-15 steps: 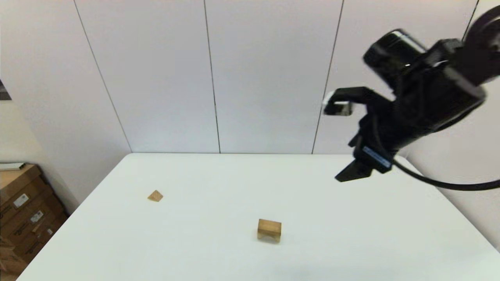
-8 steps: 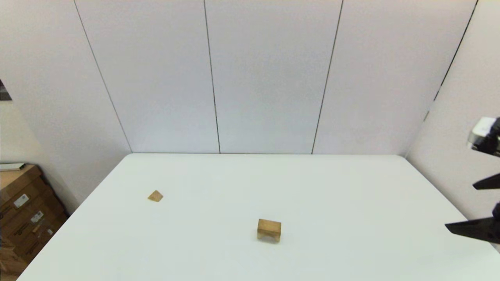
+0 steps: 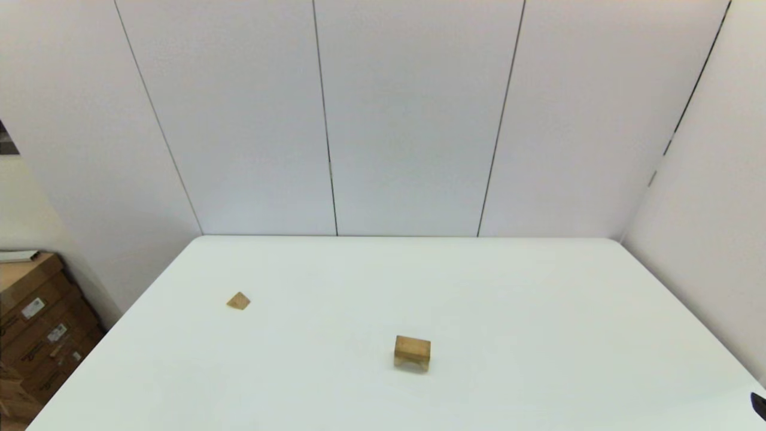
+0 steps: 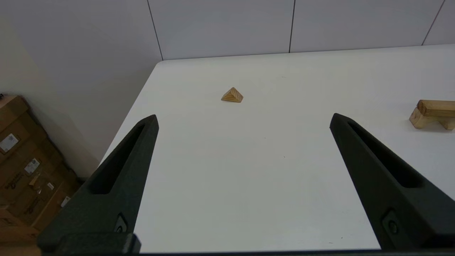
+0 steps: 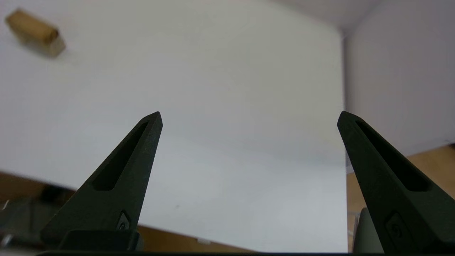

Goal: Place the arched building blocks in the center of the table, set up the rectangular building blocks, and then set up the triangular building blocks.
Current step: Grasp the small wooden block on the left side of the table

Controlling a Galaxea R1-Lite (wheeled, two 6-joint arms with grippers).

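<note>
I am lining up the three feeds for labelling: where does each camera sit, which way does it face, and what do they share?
Head view: high, facing forward and down over the table; only a black tip at the lower right edge.
Left wrist view: behind the open left gripper, facing the triangular block.
Right wrist view: behind the open right gripper, off the table's near right edge.
Shared: all three show the stacked arched block and rectangular block.

— What is being carried by the table?
— The arched block is being supported near its middle, with the rectangular bar lying on top of it.
— And the triangular block?
— It is being kept well apart, farther off and to the left.
</note>
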